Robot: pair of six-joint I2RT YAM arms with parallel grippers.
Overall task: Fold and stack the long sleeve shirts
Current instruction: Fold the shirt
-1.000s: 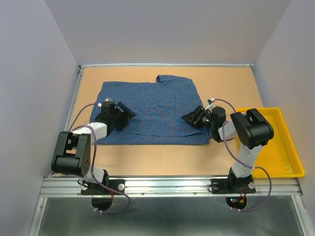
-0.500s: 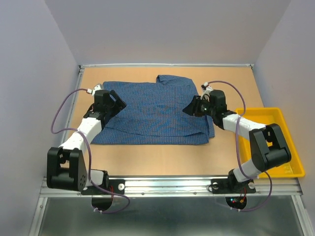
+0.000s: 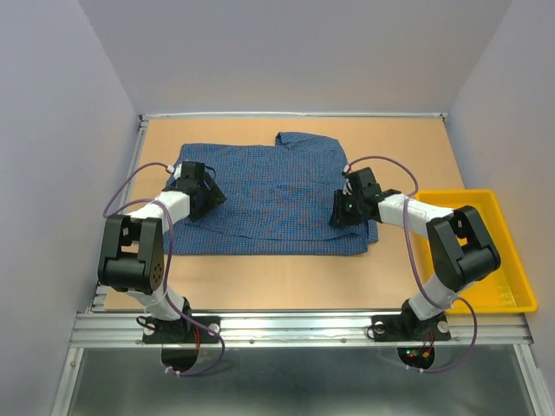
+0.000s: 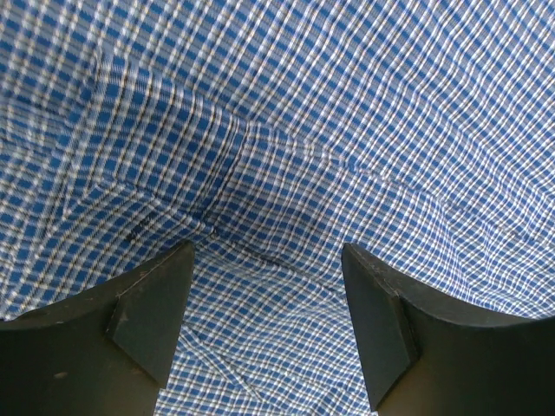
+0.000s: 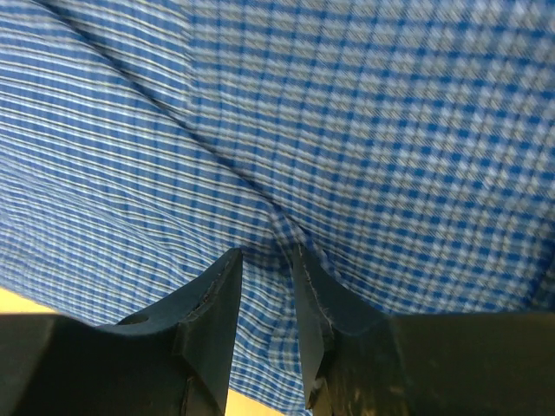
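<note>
One blue checked long sleeve shirt [image 3: 269, 186] lies spread on the table, collar toward the back. My left gripper [image 3: 209, 189] rests low on its left part. In the left wrist view the left gripper [image 4: 267, 256] stands wide open, fingertips down on wrinkled cloth [image 4: 347, 104] with nothing clamped. My right gripper [image 3: 340, 210] sits at the shirt's right edge. In the right wrist view the right gripper [image 5: 265, 256] shows only a narrow gap between its jaws, and a small pucker of checked cloth [image 5: 390, 130] rises at the tips.
A yellow tray [image 3: 503, 269] stands at the right edge of the tan table [image 3: 399, 156], beside the right arm. Grey walls close in the left, right and back. A metal rail runs along the near edge.
The right jaws have narrowed over the shirt's right edge. Both grippers swung toward the back and came forward again. The left gripper stays wide open.
</note>
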